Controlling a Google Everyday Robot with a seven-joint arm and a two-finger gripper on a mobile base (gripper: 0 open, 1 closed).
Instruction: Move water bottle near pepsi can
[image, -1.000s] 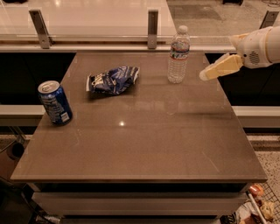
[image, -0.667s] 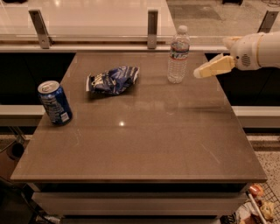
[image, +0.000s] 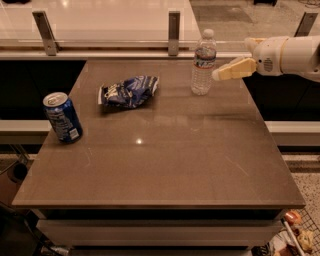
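Observation:
The water bottle (image: 203, 63), clear and ribbed with a white cap, stands upright at the far right of the brown table (image: 165, 165). The pepsi can (image: 62, 117), blue with a silver top, stands upright near the table's left edge. My gripper (image: 218, 74) reaches in from the right on a white arm. Its cream fingers point left, with the tips just right of the bottle's middle and very close to it. Nothing is held.
A crumpled blue-and-white snack bag (image: 128, 91) lies between the bottle and the can, toward the far side. A glass rail with metal posts (image: 173, 26) runs behind the table. Clutter sits on the floor at the lower right (image: 295, 237).
My gripper has moved left toward the water bottle and now sits almost against its right side. The bottle, can and bag have not moved.

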